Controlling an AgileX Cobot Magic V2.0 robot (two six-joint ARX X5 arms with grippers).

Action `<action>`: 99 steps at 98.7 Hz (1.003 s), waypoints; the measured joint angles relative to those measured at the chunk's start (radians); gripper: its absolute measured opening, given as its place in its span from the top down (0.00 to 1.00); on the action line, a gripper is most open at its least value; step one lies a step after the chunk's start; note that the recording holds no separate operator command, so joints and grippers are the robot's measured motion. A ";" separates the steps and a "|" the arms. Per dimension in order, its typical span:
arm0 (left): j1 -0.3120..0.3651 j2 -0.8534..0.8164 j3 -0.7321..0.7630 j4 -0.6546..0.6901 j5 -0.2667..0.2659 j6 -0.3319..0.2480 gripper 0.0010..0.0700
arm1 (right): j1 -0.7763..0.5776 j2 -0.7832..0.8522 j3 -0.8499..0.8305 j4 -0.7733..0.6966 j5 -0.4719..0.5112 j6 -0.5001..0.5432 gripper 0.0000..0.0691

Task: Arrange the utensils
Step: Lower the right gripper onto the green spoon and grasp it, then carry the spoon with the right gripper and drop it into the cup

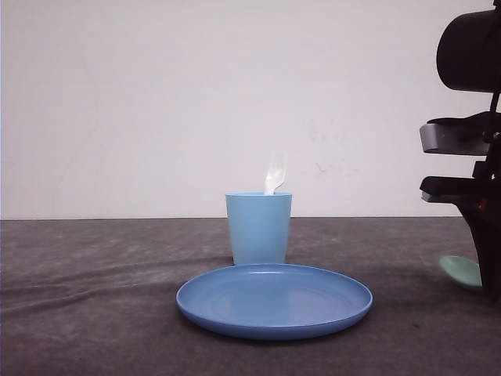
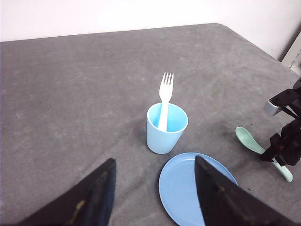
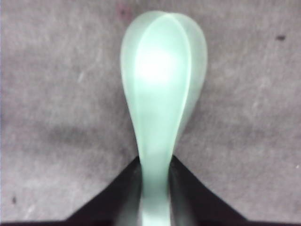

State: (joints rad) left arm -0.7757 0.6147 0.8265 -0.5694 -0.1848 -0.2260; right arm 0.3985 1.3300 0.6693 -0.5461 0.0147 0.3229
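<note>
Front view is showing the fork (image 1: 275, 174) standing in the cup (image 1: 259, 229). Left wrist view: left gripper (image 2: 155, 193) is hanging spread, holding nothing. Right wrist view: right gripper (image 3: 155, 188) is pinching the spoon (image 3: 162, 84) handle on the table (image 3: 56, 94); light, stiff, probably slippery.

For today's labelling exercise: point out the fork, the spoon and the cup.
fork (image 2: 165, 89), left wrist view, on its head just below the tines.
spoon (image 3: 162, 75), right wrist view, on the middle of its bowl.
cup (image 1: 259, 231), front view, on its outer wall.
</note>
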 joint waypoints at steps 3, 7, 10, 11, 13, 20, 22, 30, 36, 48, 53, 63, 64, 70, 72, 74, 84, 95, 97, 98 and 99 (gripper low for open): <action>0.000 0.000 0.000 0.000 0.000 0.000 0.56 | 0.000 0.000 0.000 0.000 0.005 0.000 0.89; -0.001 0.000 0.000 0.000 0.000 0.000 0.56 | 0.000 -0.002 0.000 0.001 0.007 0.000 0.89; -0.001 0.000 0.000 -0.001 0.000 0.000 0.56 | 0.000 -0.004 0.000 0.001 0.008 0.000 0.89; -0.001 0.000 0.000 -0.001 0.000 0.000 0.56 | 0.000 -0.005 0.000 0.001 0.008 0.000 0.89; -0.001 0.000 0.000 -0.002 0.000 0.000 0.56 | 0.000 -0.009 0.000 0.001 0.008 0.000 0.89; -0.001 0.000 0.000 -0.006 0.000 0.000 0.56 | 0.000 -0.032 0.000 0.001 0.008 0.000 0.90; -0.001 0.000 0.000 -0.008 0.000 0.000 0.56 | 0.001 -0.041 0.001 0.000 0.008 0.000 0.90; -0.001 0.000 0.000 -0.013 0.000 0.000 0.56 | 0.010 -0.080 0.016 -0.003 0.009 0.000 0.90; -0.001 0.000 0.000 -0.018 0.000 0.000 0.56 | 0.027 -0.115 0.040 0.005 0.010 -0.002 0.90; -0.001 0.000 0.000 -0.029 0.000 0.000 0.56 | 0.079 -0.171 0.106 0.058 0.010 -0.013 0.90; -0.001 0.000 0.000 -0.029 0.000 0.000 0.56 | 0.104 -0.184 0.137 0.093 0.010 -0.021 0.90; -0.001 0.000 0.000 -0.031 0.000 -0.006 0.56 | 0.161 -0.187 0.197 0.181 0.010 -0.045 0.90; -0.001 0.000 0.000 -0.031 0.000 -0.007 0.56 | 0.167 -0.187 0.202 0.190 0.010 -0.048 0.90; -0.001 0.000 0.000 -0.033 0.000 -0.014 0.56 | 0.201 -0.187 0.222 0.254 0.009 -0.067 0.90; -0.001 0.000 0.000 -0.033 0.000 -0.015 0.56 | 0.211 -0.185 0.226 0.280 0.010 -0.073 0.90; -0.001 0.000 0.000 -0.033 0.000 -0.017 0.56 | 0.221 -0.183 0.228 0.309 0.010 -0.081 0.90; -0.001 0.000 0.000 -0.033 0.000 -0.026 0.56 | 0.256 -0.159 0.230 0.454 0.009 -0.107 0.90; -0.001 0.000 0.000 -0.033 0.000 -0.026 0.56 | 0.267 -0.105 0.230 0.575 0.009 -0.134 0.90; -0.001 0.000 0.000 -0.033 0.000 -0.027 0.56 | 0.267 -0.089 0.230 0.599 0.009 -0.138 0.90; -0.001 0.000 0.000 -0.033 0.000 -0.027 0.56 | 0.267 -0.086 0.230 0.603 0.009 -0.139 0.90; -0.001 0.000 0.000 -0.032 0.000 -0.027 0.56 | 0.267 -0.076 0.230 0.618 0.009 -0.143 0.90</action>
State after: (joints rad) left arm -0.7765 0.6147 0.8265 -0.6018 -0.1844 -0.2531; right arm 0.6659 1.2537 0.8989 0.0715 0.0235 0.1802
